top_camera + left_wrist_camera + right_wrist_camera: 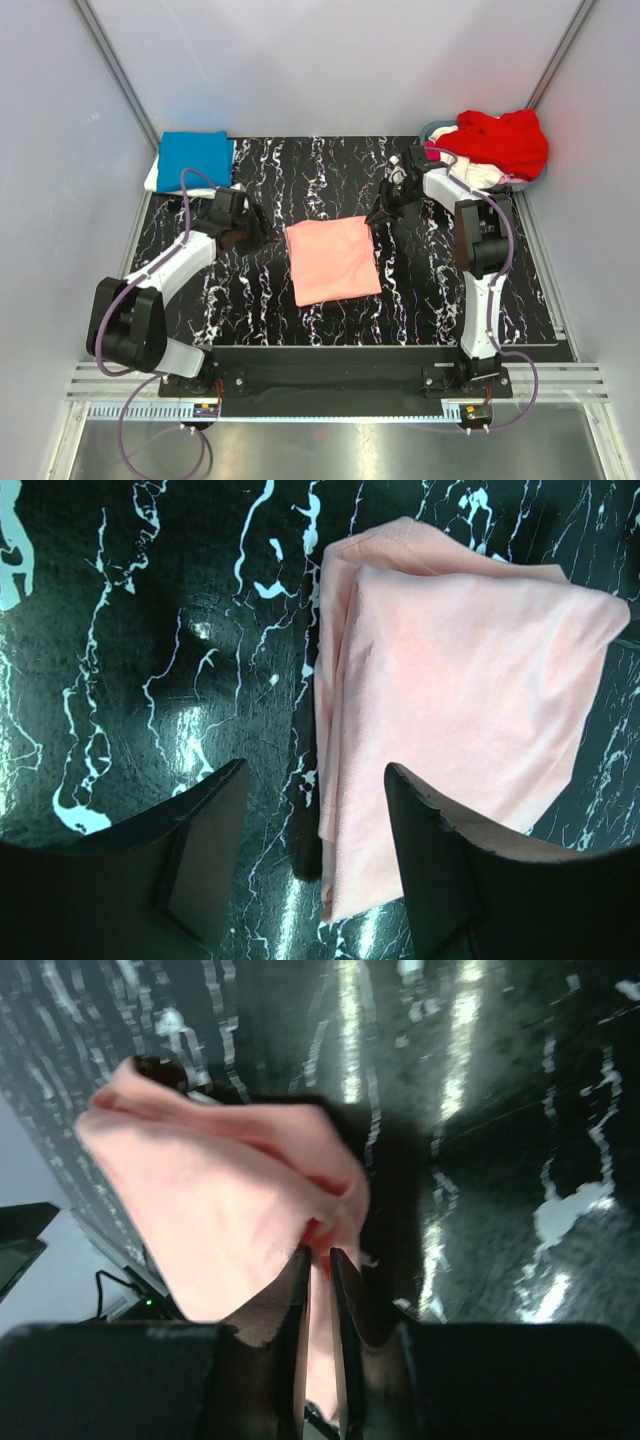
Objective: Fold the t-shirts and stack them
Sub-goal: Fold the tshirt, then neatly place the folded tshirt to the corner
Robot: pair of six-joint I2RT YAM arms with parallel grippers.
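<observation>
The salmon-pink t-shirt (332, 260) lies folded into a rough square in the middle of the black marbled table. My right gripper (381, 213) is shut on its far right corner, and the right wrist view shows pink cloth (220, 1190) pinched between the nearly closed fingers (318, 1260). My left gripper (258, 232) is open and empty, just left of the shirt's far left edge; in the left wrist view the pink shirt (460, 680) lies ahead between and beyond the fingers (315, 810). A folded bright blue t-shirt (195, 156) lies on a white one at the far left.
A grey basket (525, 182) at the far right holds a heap of red (505, 138), white and magenta shirts. Grey walls close in the table on three sides. The arm bases stand at the near edge.
</observation>
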